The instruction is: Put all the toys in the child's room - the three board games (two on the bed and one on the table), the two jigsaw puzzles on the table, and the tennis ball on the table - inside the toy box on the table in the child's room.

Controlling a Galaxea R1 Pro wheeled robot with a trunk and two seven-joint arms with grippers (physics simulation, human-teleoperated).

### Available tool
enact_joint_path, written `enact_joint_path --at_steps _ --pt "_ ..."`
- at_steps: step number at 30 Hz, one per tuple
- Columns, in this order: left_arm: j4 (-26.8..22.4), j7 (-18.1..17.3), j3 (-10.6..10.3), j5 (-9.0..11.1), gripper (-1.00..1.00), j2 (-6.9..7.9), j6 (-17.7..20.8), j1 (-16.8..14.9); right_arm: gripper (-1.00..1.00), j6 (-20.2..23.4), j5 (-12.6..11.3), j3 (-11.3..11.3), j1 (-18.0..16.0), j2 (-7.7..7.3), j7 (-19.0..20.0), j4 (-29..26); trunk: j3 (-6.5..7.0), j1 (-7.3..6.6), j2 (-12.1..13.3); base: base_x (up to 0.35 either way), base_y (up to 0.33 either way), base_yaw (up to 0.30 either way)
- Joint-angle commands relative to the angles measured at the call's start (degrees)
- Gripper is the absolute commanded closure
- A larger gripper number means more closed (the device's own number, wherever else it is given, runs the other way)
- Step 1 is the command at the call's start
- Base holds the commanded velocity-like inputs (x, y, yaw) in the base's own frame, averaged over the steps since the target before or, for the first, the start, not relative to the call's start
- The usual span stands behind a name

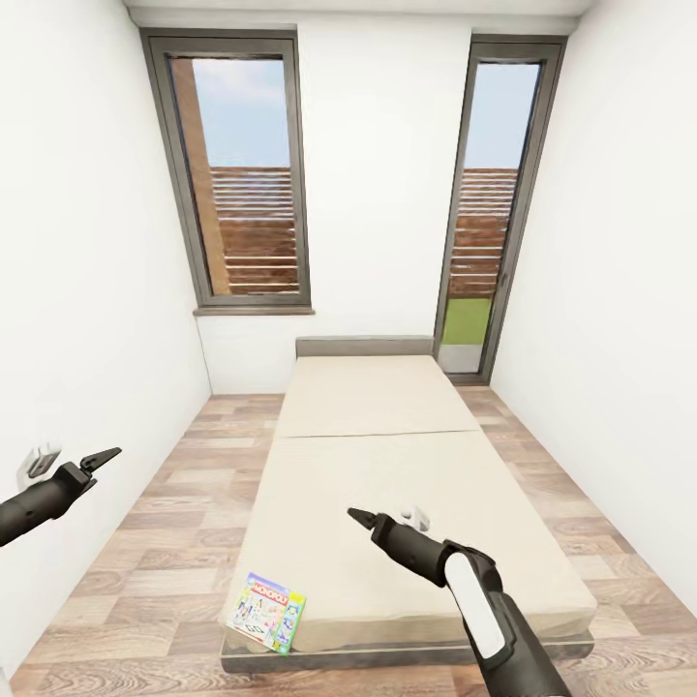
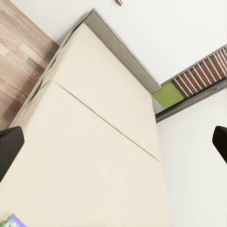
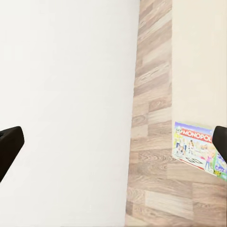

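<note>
Room: white walls (image 1: 87, 242), wood-plank floor (image 1: 165, 542), two tall dark-framed windows (image 1: 237, 174) on the far wall showing sky and a slatted wooden fence.
Bed: (image 1: 387, 465) low, beige mattress on a dark grey frame, short grey headboard against the far wall; it runs lengthwise down the middle of the room, a seam crossing the mattress partway along.
Right arm: (image 1: 484, 610) black with a white panel, reaching from the lower right out over the near part of the mattress.
Left arm: (image 1: 39, 499) black, coming in low at the left beside the wall.
Monopoly board game: (image 1: 266, 612) flat box with a white top and green edge, lying on the near left corner of the mattress, just at its edge; the right wrist view also catches it (image 3: 201, 146) beside the floor planks.
Right pincer: (image 1: 360, 519) held above the mattress, well apart from the game; fingers spread, nothing between them.
Left pincer: (image 1: 102, 457) in the air over the floor near the left wall; fingers spread, empty.
</note>
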Motion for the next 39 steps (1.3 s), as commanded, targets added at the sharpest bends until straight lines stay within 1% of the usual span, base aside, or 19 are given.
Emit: enact_joint_path --at_steps 1,8,11,14,17,21,23,26,31,35,39 --pt "0.0 0.0 0.1 0.3 -1.00 -0.02 0.5 0.0 -1.00 0.3 -0.3 -0.2 -0.1 0.01 0.1 0.9 -0.11 0.03 -0.1 0.000 0.000 0.000" --pt "0.3 -0.2 0.1 0.3 -1.00 -0.09 0.6 0.0 -1.00 0.0 -0.8 -0.2 0.5 -0.23 0.2 2.6 -0.11 0.03 -0.1 0.000 0.000 0.000" --pt "0.4 -1.7 0.1 0.3 -1.00 -0.07 0.7 0.0 -1.00 -0.2 -0.8 -0.2 0.6 -0.27 0.2 3.5 -0.11 0.03 -0.1 0.000 0.000 0.000" --pt "0.4 -4.1 0.1 0.2 -1.00 -0.05 0.7 0.2 -1.00 -0.4 -0.8 -0.2 0.7 -0.53 0.4 7.0 -0.11 0.03 -0.1 0.000 0.000 0.000" --pt "0.4 -5.4 0.0 0.2 -1.00 0.00 0.7 0.4 -1.00 -0.5 -0.8 -0.3 0.7 -0.80 0.7 10.0 -0.11 0.03 -0.1 0.000 0.000 0.000" --pt "0.4 -5.9 -0.3 0.1 -1.00 0.00 0.7 0.6 -1.00 -0.6 -0.6 -0.3 0.7 -1.08 0.9 12.3 -0.11 0.03 -0.1 0.000 0.000 0.000" --pt "0.5 -6.1 -0.9 0.1 -1.00 0.02 0.7 0.6 -1.00 -0.6 -0.3 -0.3 0.7 -1.27 1.0 12.9 -0.11 0.03 -0.1 0.000 0.000 0.000" --pt "0.5 -6.2 -1.8 0.1 -1.00 0.03 0.8 0.6 -1.00 -0.6 0.1 0.1 0.6 -2.16 1.1 13.4 -0.11 0.03 -0.1 0.000 0.000 0.000" --pt "0.5 -6.3 -2.2 0.1 -1.00 0.04 0.8 0.6 -1.00 -1.3 0.4 0.3 0.6 -3.05 1.3 14.4 -0.11 0.03 -0.1 0.000 0.000 0.000" --pt "0.5 -6.3 -2.3 0.1 -1.00 -0.01 0.8 0.6 -1.00 -5.3 0.4 0.5 0.6 -4.66 3.1 16.3 -0.11 0.03 -0.1 0.000 0.000 0.000" --pt "0.5 -6.3 -2.4 0.2 -1.00 -0.04 0.8 0.6 -1.00 -7.1 0.6 0.6 0.6 -5.28 5.5 18.6 -0.11 0.03 -0.1 0.000 0.000 0.000"
